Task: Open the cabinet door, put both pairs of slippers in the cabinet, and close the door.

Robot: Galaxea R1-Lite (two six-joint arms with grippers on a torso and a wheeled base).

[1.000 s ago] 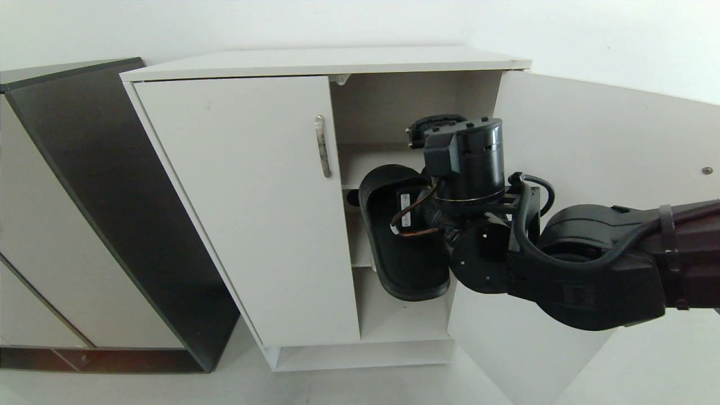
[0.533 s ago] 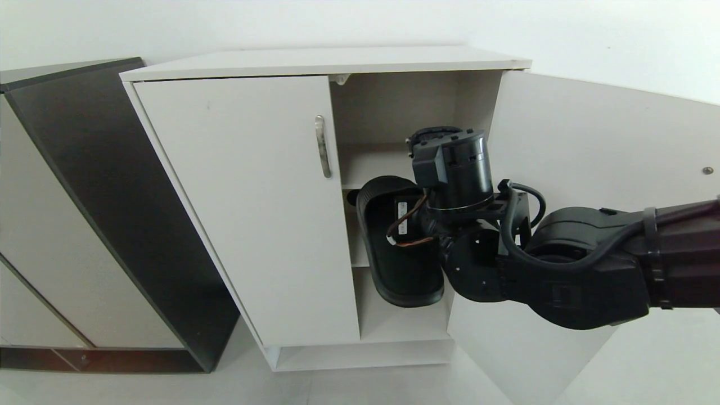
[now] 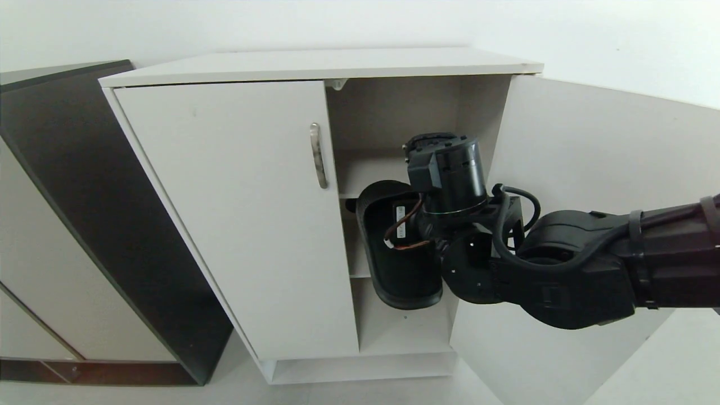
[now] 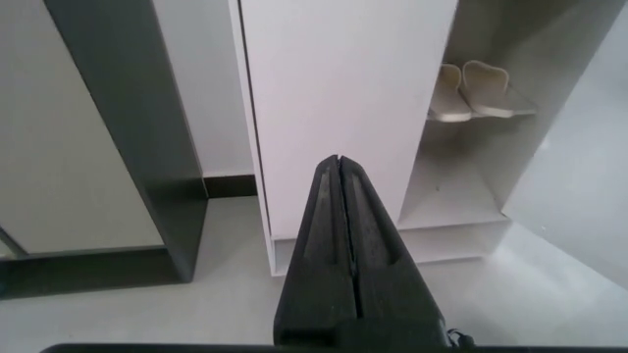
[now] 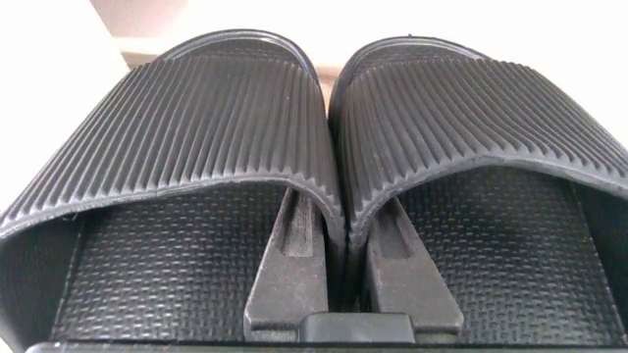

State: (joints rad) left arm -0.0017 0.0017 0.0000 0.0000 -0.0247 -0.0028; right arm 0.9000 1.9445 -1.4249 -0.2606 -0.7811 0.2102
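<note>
Black ribbed rubber slippers (image 3: 402, 264), clamped as a pair in the right jaws, hang before the middle shelf of the white cabinet (image 3: 315, 64), whose right door (image 3: 562, 169) stands open. Beige slippers (image 4: 481, 88) already sit shelved. Releasing and door-closing remain. Left jaws rest together.

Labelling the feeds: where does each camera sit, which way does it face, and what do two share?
Head: on the head, looking down at the cabinet; right arm shows.
Left wrist: on the left arm, facing the cabinet front and pale slippers inside; shut left pincer shows.
Right wrist: along the right pincer, clamped on black slippers.
Shared: head and left wrist both show the cabinet.
</note>
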